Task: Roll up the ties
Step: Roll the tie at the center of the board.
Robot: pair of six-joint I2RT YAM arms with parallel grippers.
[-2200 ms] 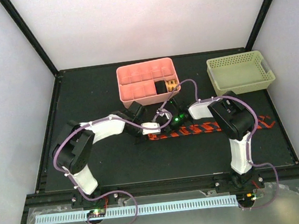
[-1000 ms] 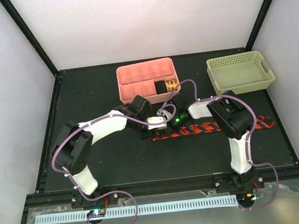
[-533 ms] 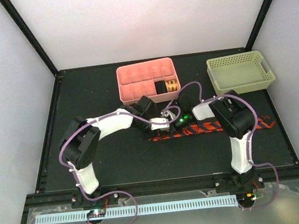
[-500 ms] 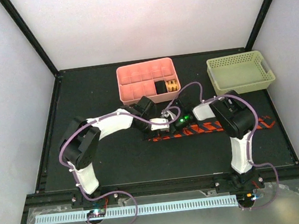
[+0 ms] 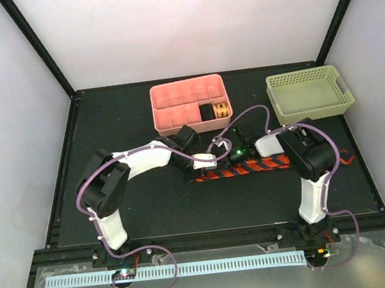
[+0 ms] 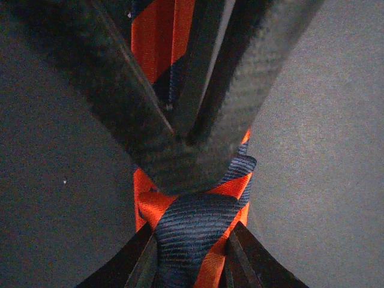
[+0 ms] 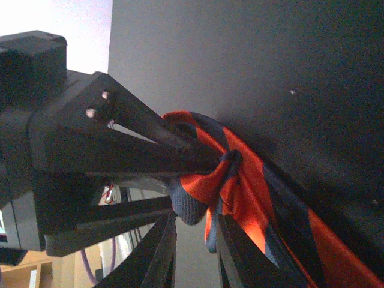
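The orange-red tie with navy stripes (image 5: 286, 161) lies flat across the middle of the black table, running right from the grippers. My left gripper (image 5: 212, 162) and right gripper (image 5: 231, 159) meet tip to tip at the tie's left end. In the left wrist view my left gripper (image 6: 192, 240) is shut on a bunched fold of the tie (image 6: 192, 225), with the right gripper's fingers (image 6: 150, 120) pressing in from above. In the right wrist view my right gripper (image 7: 195, 219) has crumpled tie fabric (image 7: 240, 186) filling the gap at its tips.
A pink compartment tray (image 5: 174, 111) stands behind the grippers, with a dark item and an orange rolled item (image 5: 215, 111) in its right cells. A pale green basket (image 5: 309, 94) stands at the back right. Black frame rails edge the table.
Both grippers have shifted right along the tie, the left arm reaching further towards the centre. The tie's left end has bunched up between them and the flat part looks shorter.
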